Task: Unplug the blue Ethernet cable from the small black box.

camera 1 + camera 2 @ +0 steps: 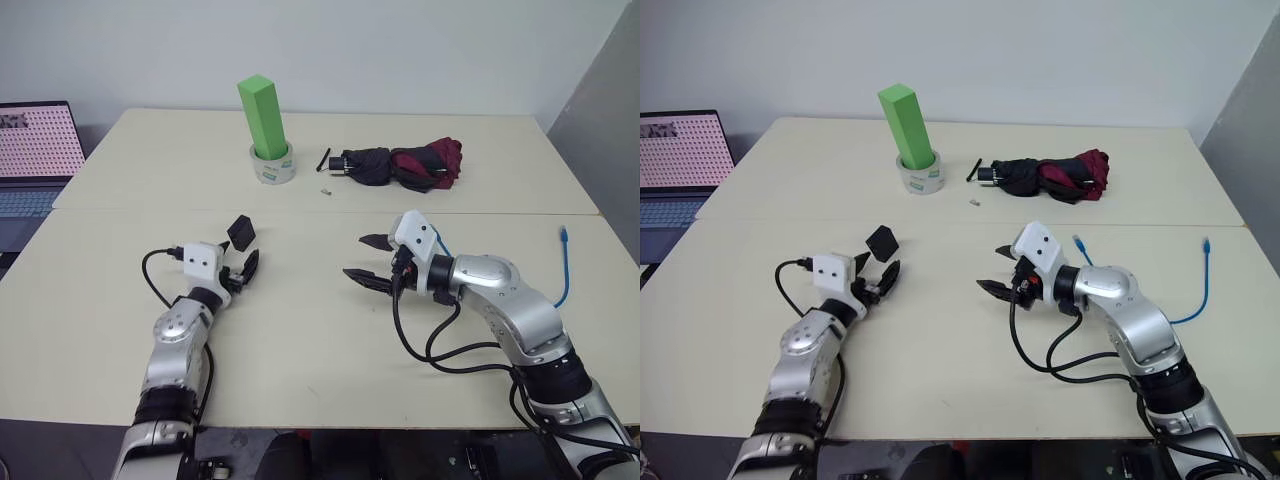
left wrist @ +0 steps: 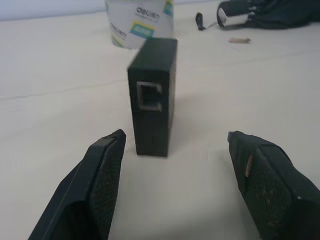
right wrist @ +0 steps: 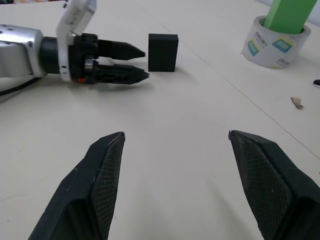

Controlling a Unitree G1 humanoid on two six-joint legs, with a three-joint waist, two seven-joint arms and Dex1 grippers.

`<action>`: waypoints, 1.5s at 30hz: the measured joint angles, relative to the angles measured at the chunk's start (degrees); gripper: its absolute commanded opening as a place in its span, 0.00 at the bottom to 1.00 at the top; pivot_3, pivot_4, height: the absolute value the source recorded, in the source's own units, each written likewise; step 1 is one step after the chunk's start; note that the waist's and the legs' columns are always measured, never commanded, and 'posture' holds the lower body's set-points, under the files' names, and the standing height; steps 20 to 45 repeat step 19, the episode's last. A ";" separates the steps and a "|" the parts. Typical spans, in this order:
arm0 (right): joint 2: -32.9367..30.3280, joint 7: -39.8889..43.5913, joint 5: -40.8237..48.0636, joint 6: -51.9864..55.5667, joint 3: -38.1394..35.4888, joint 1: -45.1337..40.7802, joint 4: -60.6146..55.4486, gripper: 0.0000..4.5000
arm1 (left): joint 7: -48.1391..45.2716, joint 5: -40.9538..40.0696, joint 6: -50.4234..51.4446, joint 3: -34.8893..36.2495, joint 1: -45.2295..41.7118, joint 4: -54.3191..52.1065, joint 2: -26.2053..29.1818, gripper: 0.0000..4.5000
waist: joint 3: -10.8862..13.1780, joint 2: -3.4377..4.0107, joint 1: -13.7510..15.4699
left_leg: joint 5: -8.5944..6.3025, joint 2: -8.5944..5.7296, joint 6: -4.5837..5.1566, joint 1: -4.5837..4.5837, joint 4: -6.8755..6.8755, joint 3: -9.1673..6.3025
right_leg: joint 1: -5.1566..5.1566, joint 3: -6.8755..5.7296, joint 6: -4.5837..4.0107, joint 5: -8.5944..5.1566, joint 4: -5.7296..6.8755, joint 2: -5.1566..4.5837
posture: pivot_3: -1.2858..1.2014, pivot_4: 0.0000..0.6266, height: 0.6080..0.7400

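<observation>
The small black box [image 2: 152, 97] stands on edge on the table, with its empty port [image 2: 150, 95] facing my left gripper [image 2: 172, 145]. That gripper is open, and the box sits just past its fingertips, free of both fingers. The blue Ethernet cable [image 1: 1195, 310] lies loose on the table at the right, behind my right arm. One plug tip [image 1: 1077, 240] is near the wrist and the other [image 1: 1206, 243] lies farther right. My right gripper [image 1: 355, 256] hovers open and empty over the table's middle. In the right wrist view it looks towards the box [image 3: 163, 52] and the left gripper [image 3: 132, 62].
A green block [image 1: 265, 115] stands inside a roll of tape [image 1: 272, 168] at the back. To its right lies a folded black-and-maroon umbrella [image 1: 405, 165], with a small scrap [image 1: 326, 192] in front of it. A laptop [image 1: 35, 150] sits off the table's left edge.
</observation>
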 measured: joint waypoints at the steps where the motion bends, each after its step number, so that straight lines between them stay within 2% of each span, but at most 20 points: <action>1: 0.01 -0.81 -0.33 -0.05 -0.07 1.17 -0.89 0.78 | -0.46 -0.06 2.34 -0.13 1.67 -2.81 1.14 0.76 | 0.00 0.00 0.03 | 0.00 0.00 0.00 0.00 -0.01 0.00 | 0.01 0.01 0.00 0.00 -0.01 0.00 | 0.52 0.24 1.00; 7: -2.02 -2.99 -0.68 -1.88 -5.12 10.42 -5.71 0.78 | -5.29 -1.56 14.74 -0.98 8.78 -17.11 8.85 0.76 | 0.02 0.00 0.54 | -0.01 -0.07 0.02 0.00 0.01 -0.08 | 0.17 -0.01 0.00 0.00 -0.11 -0.02 | 0.52 0.24 1.00; 11: -5.42 -1.86 1.42 -2.36 -11.72 14.73 -7.87 0.78 | -8.17 -4.39 18.77 0.28 8.87 -21.85 12.07 0.76 | 0.02 -0.01 0.56 | -0.01 -0.07 0.02 0.04 0.01 -0.09 | 0.22 -0.02 0.00 0.00 -0.12 -0.01 | 0.52 0.24 1.00; 14: -7.85 -1.17 3.38 -1.79 -16.15 17.64 -8.26 0.78 | -11.39 -9.40 23.90 2.59 8.03 -24.70 14.33 0.76 | 0.02 -0.01 0.40 | -0.02 -0.05 0.03 0.05 -0.01 -0.08 | 0.21 -0.02 0.00 0.00 -0.13 0.02 | 0.52 0.24 1.00; 19: -9.93 -1.28 3.68 -1.45 -20.10 20.11 -8.26 0.78 | -15.56 -15.50 30.14 5.24 6.64 -27.98 18.45 0.76 | 0.03 0.00 0.37 | -0.02 -0.05 0.03 0.07 -0.02 -0.08 | 0.22 0.00 0.00 0.00 -0.13 0.04 | 0.52 0.24 1.00; 45: -9.93 -1.28 3.68 -1.45 -20.10 20.11 -8.26 0.78 | -15.56 -15.50 30.14 5.24 6.64 -27.98 18.45 0.76 | 0.03 0.00 0.37 | -0.02 -0.05 0.03 0.07 -0.02 -0.08 | 0.22 0.00 0.00 0.00 -0.13 0.04 | 0.52 0.24 1.00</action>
